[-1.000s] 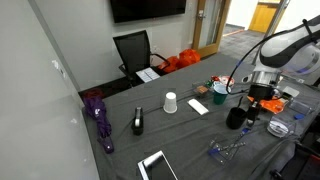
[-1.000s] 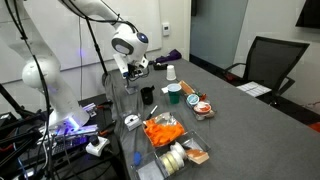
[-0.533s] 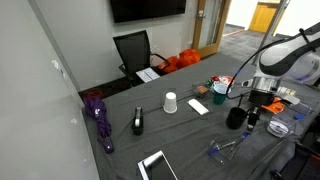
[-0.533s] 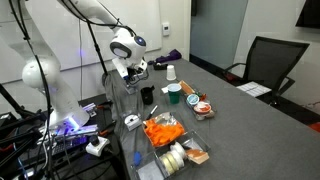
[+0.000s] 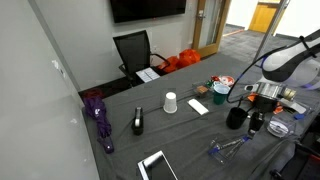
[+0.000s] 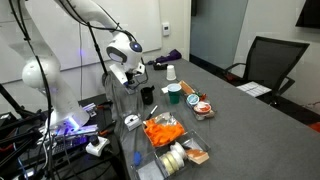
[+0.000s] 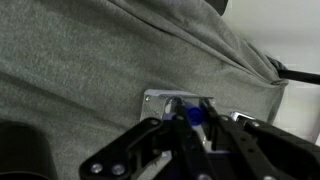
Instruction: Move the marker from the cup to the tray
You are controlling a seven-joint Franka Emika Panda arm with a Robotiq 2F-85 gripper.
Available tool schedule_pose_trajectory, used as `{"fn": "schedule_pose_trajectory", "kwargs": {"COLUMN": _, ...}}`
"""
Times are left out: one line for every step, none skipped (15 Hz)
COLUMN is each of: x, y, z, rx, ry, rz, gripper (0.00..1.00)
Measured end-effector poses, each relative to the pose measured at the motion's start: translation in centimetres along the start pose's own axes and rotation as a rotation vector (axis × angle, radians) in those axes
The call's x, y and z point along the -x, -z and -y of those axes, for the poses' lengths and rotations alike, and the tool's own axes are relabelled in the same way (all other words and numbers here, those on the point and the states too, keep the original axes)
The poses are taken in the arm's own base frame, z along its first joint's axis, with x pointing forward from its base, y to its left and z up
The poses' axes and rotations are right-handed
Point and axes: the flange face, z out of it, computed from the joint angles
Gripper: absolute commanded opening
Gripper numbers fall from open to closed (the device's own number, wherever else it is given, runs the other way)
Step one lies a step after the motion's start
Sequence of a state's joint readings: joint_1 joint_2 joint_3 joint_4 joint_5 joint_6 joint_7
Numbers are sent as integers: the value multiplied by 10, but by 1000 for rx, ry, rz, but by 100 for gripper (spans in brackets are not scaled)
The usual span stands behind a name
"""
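Progress, judged from the wrist outward: the marker (image 7: 192, 113), of which only a blue tip shows, sits between the fingers of the gripper (image 7: 193, 123) and not in the cup (image 6: 175, 94); the withdrawal step therefore reads as done, and carriage and deposit are outstanding; the gripper hangs low over the grey table (image 7: 80, 70) at its near edge on the robot's side, just beside the black mug (image 5: 236, 117), whose dark rim fills the lower left corner of the wrist view; the cup stands beyond the mug, apart from it; the tray (image 6: 203, 109) lies nearer, beside the black mug and close to the gripper; nothing of the marker touches the tray; what is left, in my judgement, is a short traverse, a descent over the tray and a release. Pincer: the jaws stand drawn in to a narrow gap, clamped on the marker near its blue end; the fingertips appear clear of the cloth, though the angle does not settle this; directly below them lies a pale rectangular object (image 7: 168, 100) flat on the cloth, whose nature I cannot tell; whether marker or fingers touch it cannot be told either; in both exterior views the fingers are too small to confirm the opening.
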State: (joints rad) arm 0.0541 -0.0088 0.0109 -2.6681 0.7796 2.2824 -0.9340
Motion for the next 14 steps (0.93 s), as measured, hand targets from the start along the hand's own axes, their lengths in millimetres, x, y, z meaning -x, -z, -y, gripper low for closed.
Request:
{"fn": "schedule_pose_trajectory", "kwargs": {"x": 2, "y": -2, "z": -2, "rx": -1, "ry": 17, "rz": -17, "gripper": 5}}
{"fn": "schedule_pose_trajectory", "kwargs": {"x": 5, "y": -3, "z": -3, "rx": 0, "ry": 32, "rz": -33, "gripper": 5}}
{"fn": "schedule_pose_trajectory", "kwargs": {"x": 6, "y": -4, "z": -4, "rx": 0, "ry": 42, "rz": -49, "gripper": 44}}
{"fn": "schedule_pose_trajectory", "kwargs": {"x": 8, "y": -4, "z": -6, "rx": 0, "ry": 47, "rz": -64, "gripper": 46}}
{"fn": "schedule_pose_trajectory", "kwargs": {"x": 8, "y": -5, "z": -7, "rx": 1, "ry": 47, "rz": -78, "gripper": 51}}
{"fn": "schedule_pose_trajectory", "kwargs": {"x": 9, "y": -5, "z": -7, "rx": 3, "ry": 47, "rz": -90, "gripper": 60}}
{"fn": "schedule_pose_trajectory", "kwargs": {"x": 10, "y": -5, "z": -8, "rx": 2, "ry": 46, "rz": -95, "gripper": 66}}
{"fn": "schedule_pose_trajectory", "kwargs": {"x": 10, "y": -5, "z": -7, "rx": 2, "ry": 45, "rz": -96, "gripper": 74}}
{"fn": "schedule_pose_trajectory", "kwargs": {"x": 10, "y": -5, "z": -7, "rx": 2, "ry": 46, "rz": -97, "gripper": 81}}
{"fn": "schedule_pose_trajectory", "kwargs": {"x": 11, "y": -4, "z": -6, "rx": 2, "ry": 47, "rz": -99, "gripper": 88}}
{"fn": "schedule_pose_trajectory", "kwargs": {"x": 11, "y": -3, "z": -5, "rx": 3, "ry": 50, "rz": -100, "gripper": 95}}
{"fn": "schedule_pose_trajectory", "kwargs": {"x": 12, "y": -1, "z": -4, "rx": 7, "ry": 54, "rz": -98, "gripper": 100}}
{"fn": "schedule_pose_trajectory", "kwargs": {"x": 12, "y": 0, "z": -3, "rx": 14, "ry": 60, "rz": -90, "gripper": 100}}
{"fn": "schedule_pose_trajectory", "kwargs": {"x": 14, "y": 2, "z": -2, "rx": 28, "ry": 67, "rz": -72, "gripper": 100}}
